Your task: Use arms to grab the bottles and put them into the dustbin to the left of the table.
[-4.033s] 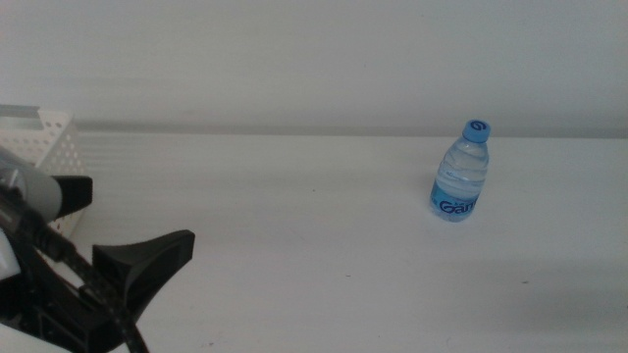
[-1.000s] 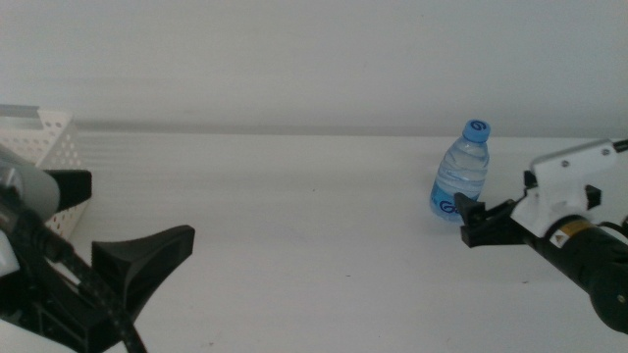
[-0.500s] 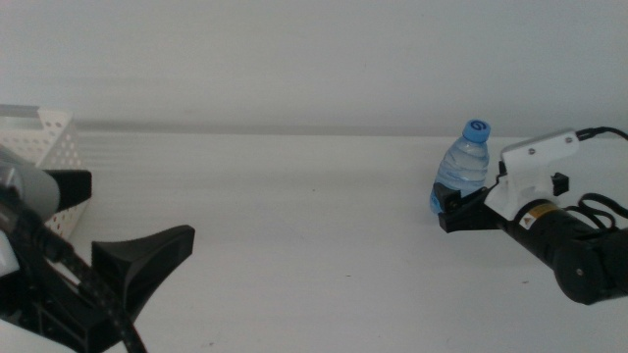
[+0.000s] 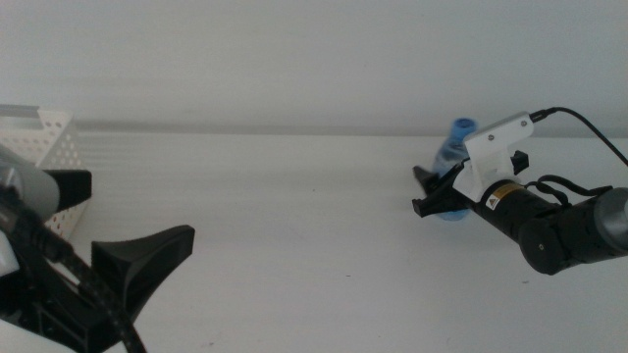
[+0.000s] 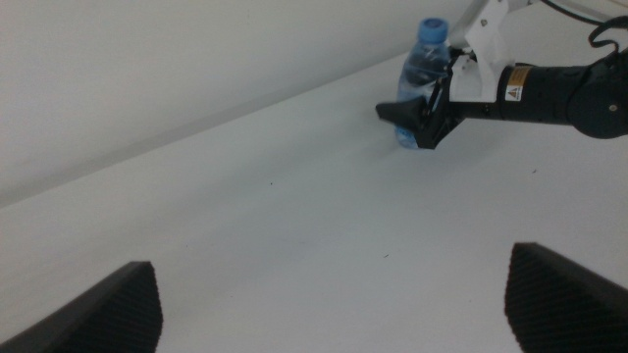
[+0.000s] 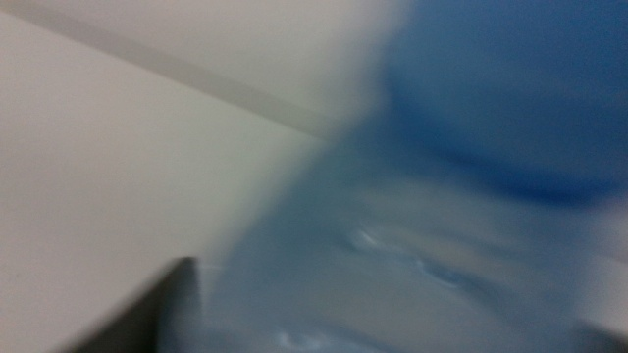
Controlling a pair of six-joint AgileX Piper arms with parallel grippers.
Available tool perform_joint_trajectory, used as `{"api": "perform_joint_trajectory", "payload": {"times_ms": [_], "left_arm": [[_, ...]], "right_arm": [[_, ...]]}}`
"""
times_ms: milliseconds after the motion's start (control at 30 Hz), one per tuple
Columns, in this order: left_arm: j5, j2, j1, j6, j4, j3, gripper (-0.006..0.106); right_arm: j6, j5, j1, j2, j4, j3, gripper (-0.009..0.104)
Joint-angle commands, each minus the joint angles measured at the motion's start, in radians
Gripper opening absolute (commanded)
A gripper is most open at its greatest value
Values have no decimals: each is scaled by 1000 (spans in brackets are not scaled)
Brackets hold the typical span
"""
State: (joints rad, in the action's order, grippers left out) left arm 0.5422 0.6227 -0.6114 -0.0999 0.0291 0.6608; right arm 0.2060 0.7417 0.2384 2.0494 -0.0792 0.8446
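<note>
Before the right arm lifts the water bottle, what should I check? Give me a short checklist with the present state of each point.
1. Right hand has its jaws around the water bottle: ok.
2. Jaws shut firmly on the bottle: cannot tell; the right wrist view is blurred.
3. Bottle upright: ok.
4. Left hand open and waiting apart from the bottle: ok.
5. Basket in view at the table's left: ok.

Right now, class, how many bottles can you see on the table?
1: the bottle stands far right, between the right gripper's jaws. Others may be out of view.
</note>
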Motion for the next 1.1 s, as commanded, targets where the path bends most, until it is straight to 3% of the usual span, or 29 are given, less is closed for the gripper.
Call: {"api": "perform_joint_trajectory", "payload": {"times_ms": [0, 67, 100, 233, 433, 567, 767, 867, 933, 1033, 1067], "left_arm": [[-16, -6, 5, -2, 1, -4, 94], [-16, -6, 5, -2, 1, -4, 94], [-16, -6, 5, -2, 1, -4, 94], [-16, -6, 5, -2, 1, -4, 94], [-16, -6, 5, -2, 1, -4, 94], [-16, -6, 5, -2, 1, -4, 94], [-16, -6, 5, -2, 1, -4, 94], [-16, -6, 5, -2, 1, -4, 94], [-16, -6, 5, -2, 1, -4, 94], [-16, -6, 5, -2, 1, -4, 94], [-16, -6, 5, -2, 1, -4, 94]], "right_arm": [[0, 1, 9, 8, -31, 8, 49], [-34, -3, 26, -9, -48, 8, 10], [-70, -6, 42, -29, -59, 8, -1], [-183, -49, 146, -103, -138, 91, -1], [-391, -292, 339, 11, -347, 464, -1], [-502, -333, 408, 195, -359, 676, -1], [-504, -333, 453, 353, -359, 811, -1], [-504, -334, 462, 372, -359, 813, 0], [-506, -358, 467, 371, -359, 813, 7], [-550, -398, 471, 367, -359, 813, 35], [-584, -419, 473, 363, -359, 813, 50]]}}
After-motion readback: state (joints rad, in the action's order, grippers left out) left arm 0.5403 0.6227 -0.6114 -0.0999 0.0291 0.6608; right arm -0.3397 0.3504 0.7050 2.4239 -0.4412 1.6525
